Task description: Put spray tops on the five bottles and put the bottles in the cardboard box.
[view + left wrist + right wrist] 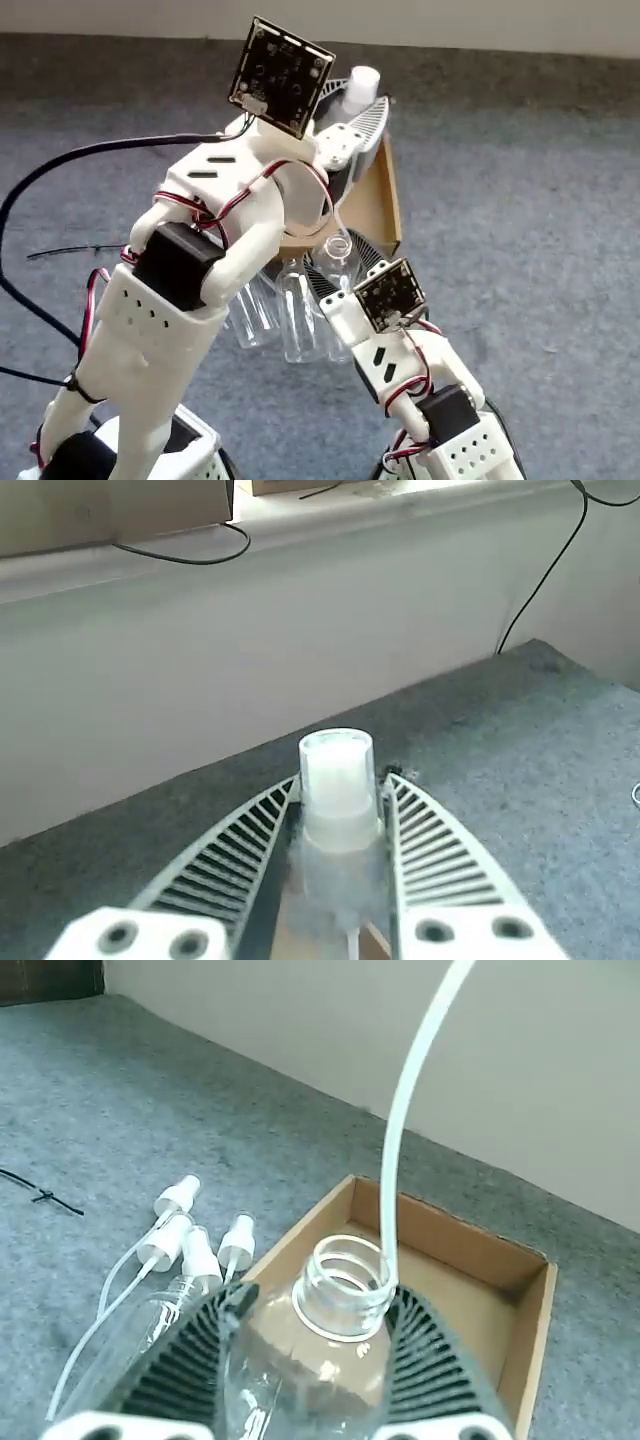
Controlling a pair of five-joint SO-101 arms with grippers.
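Observation:
My left gripper (338, 805) is shut on a white spray top (337, 780), held high over the cardboard box (378, 205). Its thin tube (408, 1110) hangs down, and the tube's end sits inside the open neck of a clear bottle (345, 1290). My right gripper (320, 1310) is shut on that bottle just below the neck and holds it upright at the box's near edge. In the high view the spray top (361, 88) is at the top, with the bottle's neck (338, 245) below it.
Several loose spray tops (190, 1235) with tubes lie on the grey carpet beside the box. More clear bottles (298, 315) lie on the carpet under the arms. Black cables (60, 165) run along the left. The box's inside (470, 1290) looks bare.

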